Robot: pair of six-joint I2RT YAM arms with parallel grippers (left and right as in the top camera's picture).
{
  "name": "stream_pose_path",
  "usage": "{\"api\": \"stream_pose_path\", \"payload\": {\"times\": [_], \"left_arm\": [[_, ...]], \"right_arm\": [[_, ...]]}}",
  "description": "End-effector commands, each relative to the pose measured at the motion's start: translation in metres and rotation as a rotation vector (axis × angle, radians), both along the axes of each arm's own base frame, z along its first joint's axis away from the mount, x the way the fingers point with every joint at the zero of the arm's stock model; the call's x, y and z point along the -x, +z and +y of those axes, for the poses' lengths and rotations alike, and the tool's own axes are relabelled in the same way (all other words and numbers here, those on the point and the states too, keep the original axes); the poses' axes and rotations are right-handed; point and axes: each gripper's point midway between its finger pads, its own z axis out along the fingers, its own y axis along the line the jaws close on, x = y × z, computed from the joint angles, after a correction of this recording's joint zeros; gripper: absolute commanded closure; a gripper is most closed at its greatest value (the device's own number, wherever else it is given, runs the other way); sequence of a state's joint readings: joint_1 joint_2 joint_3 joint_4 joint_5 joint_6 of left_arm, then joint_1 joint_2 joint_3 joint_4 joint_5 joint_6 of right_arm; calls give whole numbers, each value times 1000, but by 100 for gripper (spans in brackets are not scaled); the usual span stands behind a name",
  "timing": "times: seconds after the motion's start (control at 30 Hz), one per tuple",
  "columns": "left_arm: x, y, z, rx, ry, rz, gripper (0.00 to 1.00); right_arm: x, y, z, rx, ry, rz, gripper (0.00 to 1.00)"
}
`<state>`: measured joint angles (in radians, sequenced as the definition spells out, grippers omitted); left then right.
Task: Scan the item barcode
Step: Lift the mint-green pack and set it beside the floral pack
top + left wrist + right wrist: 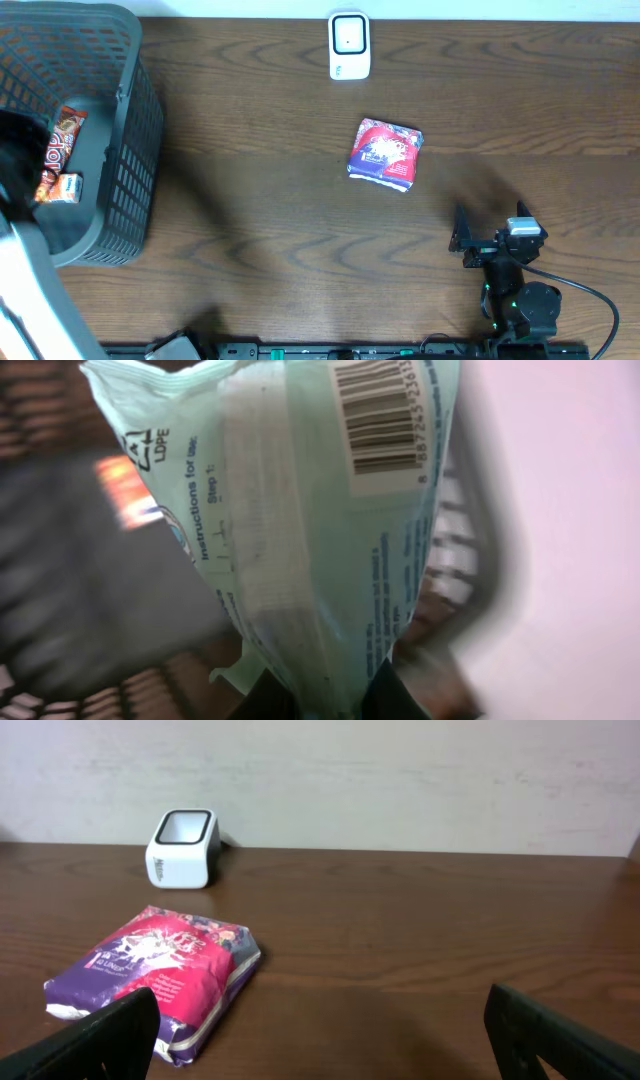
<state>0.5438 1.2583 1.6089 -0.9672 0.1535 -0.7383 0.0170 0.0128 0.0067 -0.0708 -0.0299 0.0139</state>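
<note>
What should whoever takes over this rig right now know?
Left gripper: shut on a green packet at the basket; its barcode faces the wrist camera.
Right gripper: open, empty, low over the table.
Scanner: at the table's far edge. A purple packet lies in front of it, untouched.
Done: green packet gripped.
Left: carry it to the scanner and present the barcode.

Left arm (22, 270) has jaws pinched shut; right arm (520, 300) has jaws spread wide.
</note>
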Motion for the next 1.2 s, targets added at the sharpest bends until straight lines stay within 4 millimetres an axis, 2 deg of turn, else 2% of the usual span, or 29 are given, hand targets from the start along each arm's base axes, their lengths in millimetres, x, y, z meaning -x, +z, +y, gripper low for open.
{"api": "stream_pose_path", "payload": {"times": [0.0, 0.13, 0.17, 0.27, 0.3, 0.43, 0.53, 0.63, 0.73, 0.87, 1.0, 1.17], "left_arm": [[5, 40, -47, -68, -156, -123, 93], [3, 59, -113, -201, -444, -164, 93], [1, 60, -137, -242, -556, -166, 93], [-5, 55, -188, -321, -789, -165, 92], [-6, 51, -212, -342, -890, -160, 93], [-10, 28, -285, -405, -1175, -129, 93], [-18, 1, -323, -477, -1329, -68, 93], [-28, -42, -357, -550, -1496, 36, 93], [-38, -96, -382, -571, -1622, 174, 93], [-53, -161, -399, -588, -1728, 320, 92], [-82, -219, -392, -665, -1674, 476, 92], [-105, -260, -386, -707, -1580, 558, 92]], "right_arm": [[0, 0, -1, 7, -3, 0, 1], [0, 0, -1, 7, -3, 0, 1], [0, 0, -1, 7, -3, 0, 1], [0, 0, -1, 7, -3, 0, 1], [0, 0, -1, 7, -3, 0, 1], [0, 0, -1, 8, -3, 0, 1], [0, 0, -1, 7, -3, 0, 1], [0, 0, -1, 7, -3, 0, 1], [0, 0, -1, 7, -3, 0, 1], [0, 0, -1, 8, -3, 0, 1], [0, 0, -1, 7, -3, 0, 1], [0, 0, -1, 7, -3, 0, 1]]}}
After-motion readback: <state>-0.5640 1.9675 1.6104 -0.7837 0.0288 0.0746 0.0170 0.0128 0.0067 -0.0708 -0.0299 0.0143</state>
